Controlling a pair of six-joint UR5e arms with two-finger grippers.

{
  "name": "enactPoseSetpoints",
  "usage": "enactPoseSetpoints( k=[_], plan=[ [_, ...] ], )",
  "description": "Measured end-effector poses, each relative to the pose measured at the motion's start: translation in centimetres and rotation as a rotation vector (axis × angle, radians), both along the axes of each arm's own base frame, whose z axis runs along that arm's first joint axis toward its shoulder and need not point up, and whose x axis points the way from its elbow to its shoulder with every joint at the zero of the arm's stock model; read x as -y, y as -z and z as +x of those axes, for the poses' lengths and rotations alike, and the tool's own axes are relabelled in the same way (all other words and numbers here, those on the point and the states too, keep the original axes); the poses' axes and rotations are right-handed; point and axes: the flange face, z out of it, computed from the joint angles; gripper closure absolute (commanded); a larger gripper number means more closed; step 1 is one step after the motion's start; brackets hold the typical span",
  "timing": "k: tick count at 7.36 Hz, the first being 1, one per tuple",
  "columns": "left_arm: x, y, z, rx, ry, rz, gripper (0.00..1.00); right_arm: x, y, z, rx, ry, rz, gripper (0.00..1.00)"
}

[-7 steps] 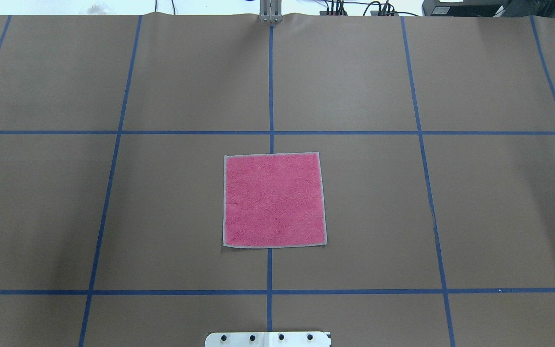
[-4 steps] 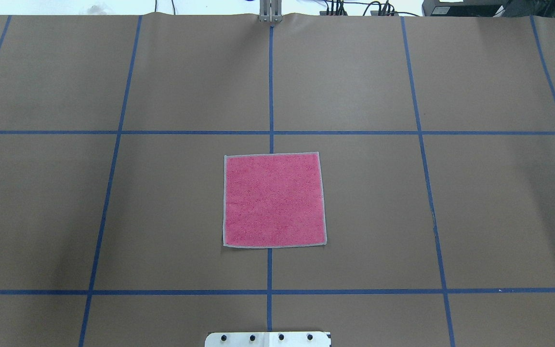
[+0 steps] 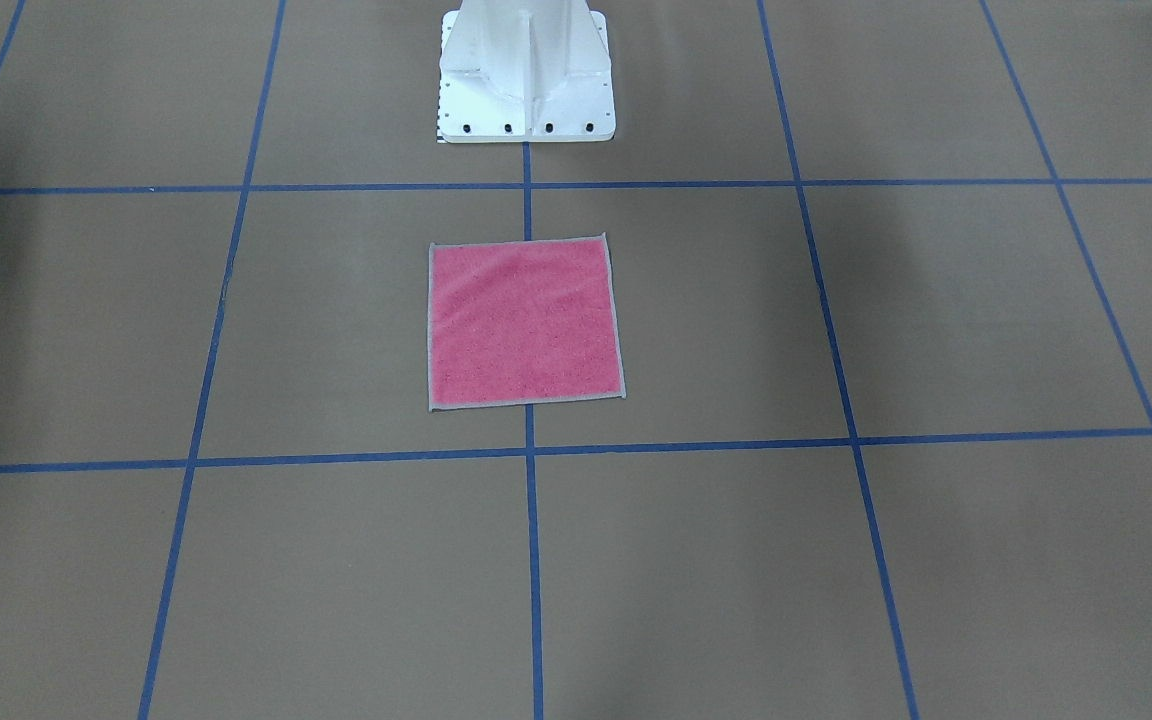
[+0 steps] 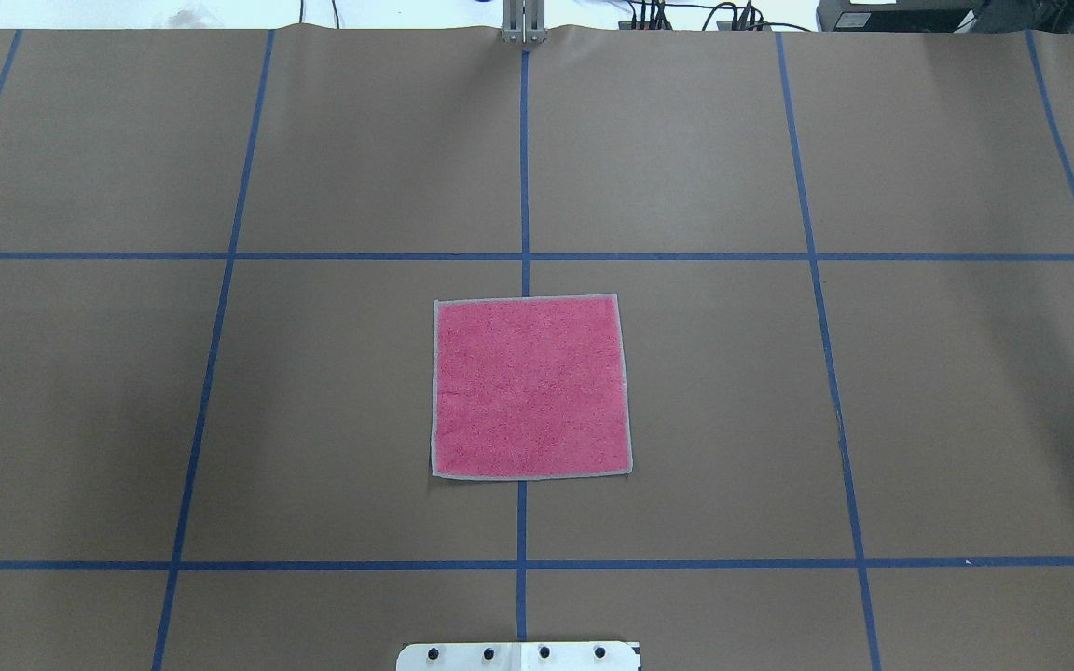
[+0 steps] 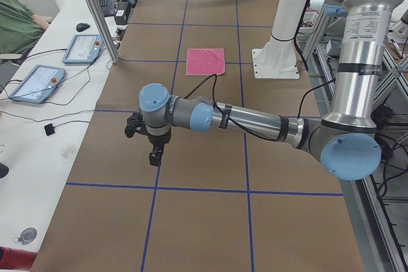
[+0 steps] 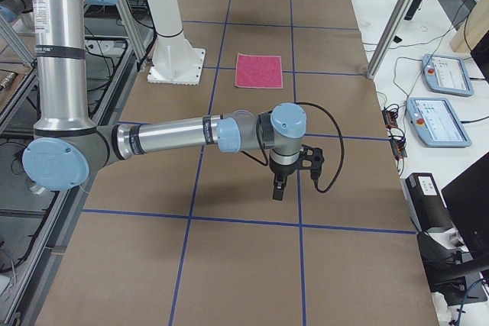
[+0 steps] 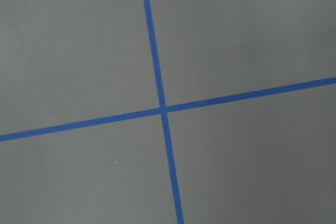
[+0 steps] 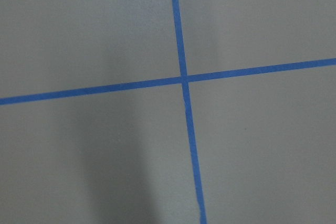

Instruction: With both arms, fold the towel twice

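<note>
The towel [image 4: 531,387] lies flat and unfolded, pink face up, on the centre tape line just in front of the robot's base; it also shows in the front view [image 3: 526,323] and both side views [image 5: 205,62] [image 6: 259,71]. The left gripper [image 5: 155,156] hangs over bare paper far out to the left, well away from the towel. The right gripper [image 6: 277,191] hangs over bare paper far out to the right. I cannot tell whether either is open or shut. Both wrist views show only brown paper and crossing blue tape.
The brown paper table cover [image 4: 779,419] carries a blue tape grid. The white pedestal base [image 3: 526,80] stands behind the towel. Side benches hold tablets [image 5: 38,83] [image 6: 439,120] and cables. Metal posts [image 5: 95,11] [image 6: 393,20] stand at the table's far edge.
</note>
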Motion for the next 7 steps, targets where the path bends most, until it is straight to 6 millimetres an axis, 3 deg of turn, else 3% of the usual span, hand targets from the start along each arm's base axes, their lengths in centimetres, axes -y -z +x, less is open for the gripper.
enactPoseSetpoints(
  k=[2,4,5,7],
  plan=[
    [2.7,5.9,7.7,-0.027,-0.001,-0.011,0.01,3.1,3.8,-4.4,0.010,0.025,0.025,0.00],
    [3.7,12.2,14.9,-0.084,-0.001,-0.010,0.00,6.0,8.7,-8.1,0.040,0.047,0.076,0.00],
    [3.8,15.5,18.0,-0.117,-0.020,0.014,0.00,6.5,10.0,-9.2,0.072,0.065,0.093,0.00],
    [1.0,21.3,27.8,-0.215,-0.026,-0.052,0.00,6.3,11.7,-11.4,0.149,0.083,0.141,0.00]
  ],
)
